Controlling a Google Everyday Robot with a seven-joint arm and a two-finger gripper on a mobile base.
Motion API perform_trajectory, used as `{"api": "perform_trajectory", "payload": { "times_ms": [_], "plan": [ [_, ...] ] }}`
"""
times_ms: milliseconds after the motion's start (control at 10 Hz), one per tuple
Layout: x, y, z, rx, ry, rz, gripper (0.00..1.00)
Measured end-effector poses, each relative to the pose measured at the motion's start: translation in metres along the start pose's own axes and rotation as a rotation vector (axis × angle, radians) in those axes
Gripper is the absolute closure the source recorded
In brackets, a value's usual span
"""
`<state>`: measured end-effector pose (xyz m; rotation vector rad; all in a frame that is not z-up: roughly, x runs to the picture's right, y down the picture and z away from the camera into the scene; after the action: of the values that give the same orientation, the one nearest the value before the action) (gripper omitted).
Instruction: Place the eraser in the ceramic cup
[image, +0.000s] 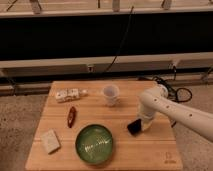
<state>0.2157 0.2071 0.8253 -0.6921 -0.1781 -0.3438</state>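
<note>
Hanging low over the wooden table (150, 150) on speckled floor (20, 125), the gripper (140, 127) clamps the eraser (133, 128).

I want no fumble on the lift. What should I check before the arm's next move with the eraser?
1. Hand shut on the eraser: ok, it is closed at the end farthest from the bowl.
2. Grip centred: not ok, most of the eraser sticks out of the hand.
3. Eraser lifted off the table: cannot tell.
4. Ceramic cup upright, mouth up: ok.
5. Cup empty: cannot tell.
6. Line from eraser to cup free: ok, the green bowl sits nearer the front edge, off that line.
</note>
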Motion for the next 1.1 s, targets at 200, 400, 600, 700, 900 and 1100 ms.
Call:
{"api": "perform_trajectory", "payload": {
  "times_ms": [200,400,600,700,900,1100],
  "plan": [
    [0.0,-0.002,-0.004,0.002,0.004,0.0,1.0],
    [0.003,-0.008,-0.015,0.01,0.01,0.004,1.0],
    [0.005,-0.014,-0.024,0.017,0.016,0.002,1.0],
    [0.006,-0.016,-0.028,0.018,0.018,0.002,1.0],
    [0.006,-0.025,-0.034,0.025,0.024,-0.002,1.0],
    [0.01,-0.035,-0.041,0.03,0.031,-0.004,1.0]
  ]
}}
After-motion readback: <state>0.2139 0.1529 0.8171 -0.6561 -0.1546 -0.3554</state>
